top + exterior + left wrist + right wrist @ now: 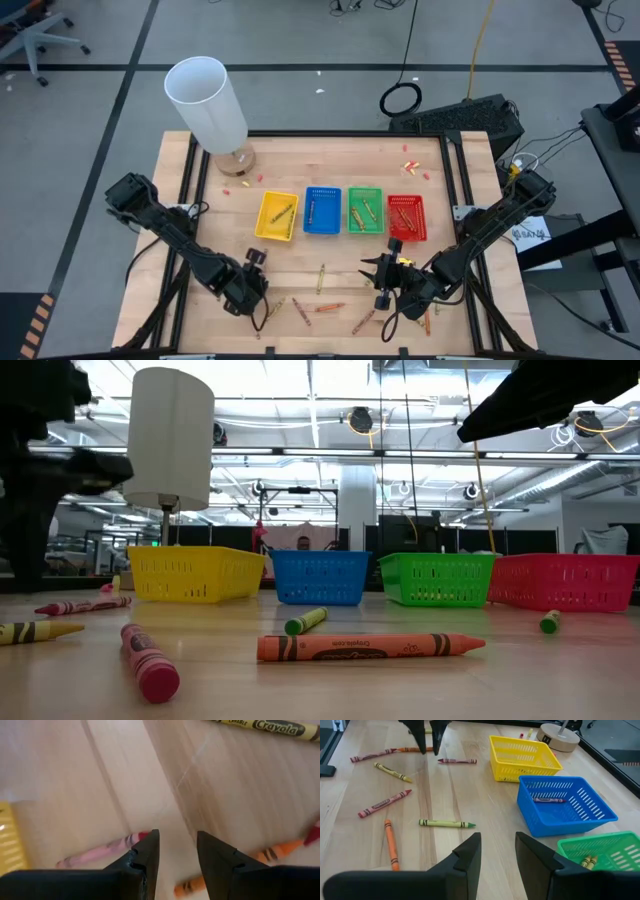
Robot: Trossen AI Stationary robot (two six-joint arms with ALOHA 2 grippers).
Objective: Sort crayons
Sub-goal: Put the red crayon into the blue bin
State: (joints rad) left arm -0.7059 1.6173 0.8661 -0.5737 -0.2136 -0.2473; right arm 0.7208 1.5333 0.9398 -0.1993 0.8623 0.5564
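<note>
Loose crayons lie scattered over the front of the wooden table: thin paper-wrapped wax sticks in red, orange, yellow and green, all flat on the boards and some close to one another. More sit in the four baskets behind them, one reddish stick alone in the blue basket. The left gripper hangs low over a pink-red one and an orange one, fingers apart and holding nothing. The right gripper hovers near the baskets, likewise parted and bare.

robotics lab, open hall with exposed ceiling pipes, hanging cables, office chair on grey floor
</note>
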